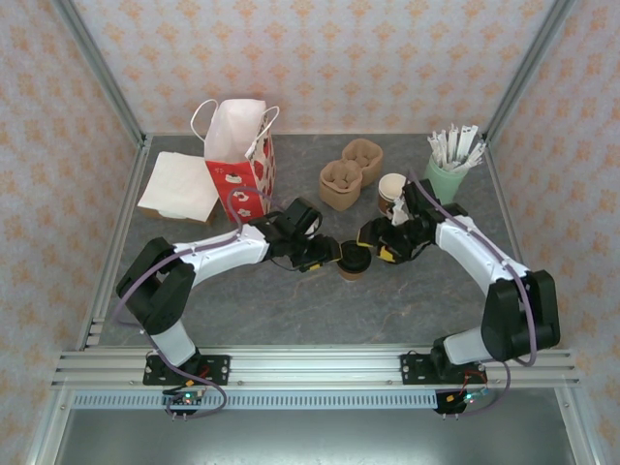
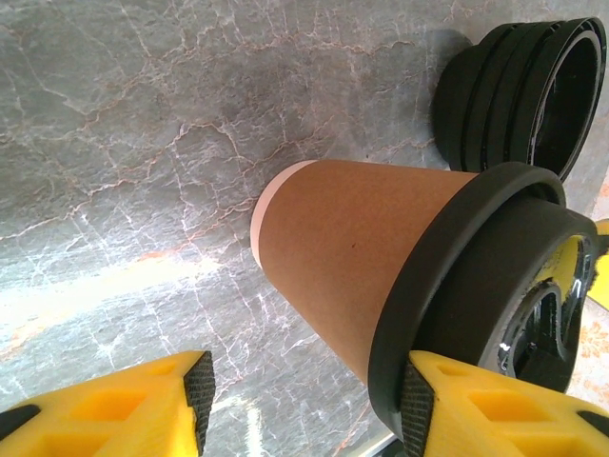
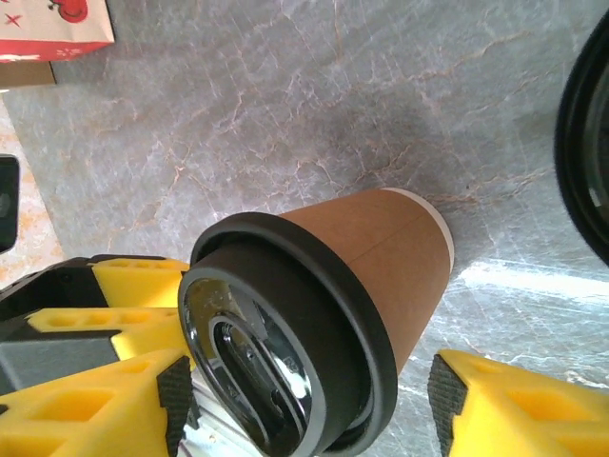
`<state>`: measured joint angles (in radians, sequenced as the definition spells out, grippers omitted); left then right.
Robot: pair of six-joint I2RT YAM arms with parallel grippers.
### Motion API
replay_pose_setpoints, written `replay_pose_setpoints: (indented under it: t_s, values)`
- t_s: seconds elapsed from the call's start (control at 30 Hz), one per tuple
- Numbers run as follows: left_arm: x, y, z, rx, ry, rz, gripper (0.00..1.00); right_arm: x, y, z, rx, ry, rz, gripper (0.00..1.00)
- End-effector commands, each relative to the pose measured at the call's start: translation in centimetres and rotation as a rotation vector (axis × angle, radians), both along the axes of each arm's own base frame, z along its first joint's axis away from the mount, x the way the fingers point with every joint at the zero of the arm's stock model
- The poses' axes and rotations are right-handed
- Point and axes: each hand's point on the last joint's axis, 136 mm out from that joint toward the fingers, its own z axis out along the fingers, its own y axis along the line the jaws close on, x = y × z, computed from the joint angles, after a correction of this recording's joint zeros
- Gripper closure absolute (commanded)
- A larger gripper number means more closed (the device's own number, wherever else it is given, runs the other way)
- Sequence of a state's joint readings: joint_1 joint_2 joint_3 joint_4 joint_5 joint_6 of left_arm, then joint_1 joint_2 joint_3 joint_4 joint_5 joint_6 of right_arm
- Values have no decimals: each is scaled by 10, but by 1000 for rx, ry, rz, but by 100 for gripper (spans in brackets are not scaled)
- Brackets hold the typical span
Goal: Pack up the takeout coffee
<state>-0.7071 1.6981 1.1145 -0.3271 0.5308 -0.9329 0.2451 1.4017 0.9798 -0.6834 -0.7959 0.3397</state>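
Mid-tabletop (image 1: 291, 310), the takeout coffee (image 1: 354, 262) stands upright and lidded between the left pincer (image 1: 334, 257) and right pincer (image 1: 373, 242), both released (fingers straddling loosely). Best to clasp below the lid and carry it level toward the paper bag (image 1: 237, 155) behind.

You have a grey marbled table (image 1: 291, 310); at its far left lies a white folded stack (image 1: 179, 186); just beside it a red-and-white paper bag (image 1: 240, 160) stands upright; two brown pulp carriers (image 1: 341, 184) sit mid-back; a mint-green cup (image 1: 446, 179) far right; the takeout coffee (image 1: 354, 262) stands at centre.
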Motion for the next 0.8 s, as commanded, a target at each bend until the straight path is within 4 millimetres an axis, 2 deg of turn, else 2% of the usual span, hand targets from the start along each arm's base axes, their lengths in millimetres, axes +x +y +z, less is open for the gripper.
replay_pose_setpoints:
  t_s: [0.0, 0.2, 0.33, 0.5, 0.77]
  values:
    - [1, 5, -3, 59, 2, -2, 43, 10, -14, 14, -69, -80, -35, 31]
    - [5, 5, 8, 53, -25, 7, 38, 8, -36, 15, -191, -119, -65, 25]
    - [6, 8, 12, 61, -35, 15, 32, 6, -40, 17, -212, -136, -73, 21]
    - [6, 11, 11, 66, -37, 20, 27, 4, -39, 14, -206, -125, -65, 21]
    - [7, 10, 11, 48, -38, 32, 22, -2, -22, 10, -147, -92, -2, 20]
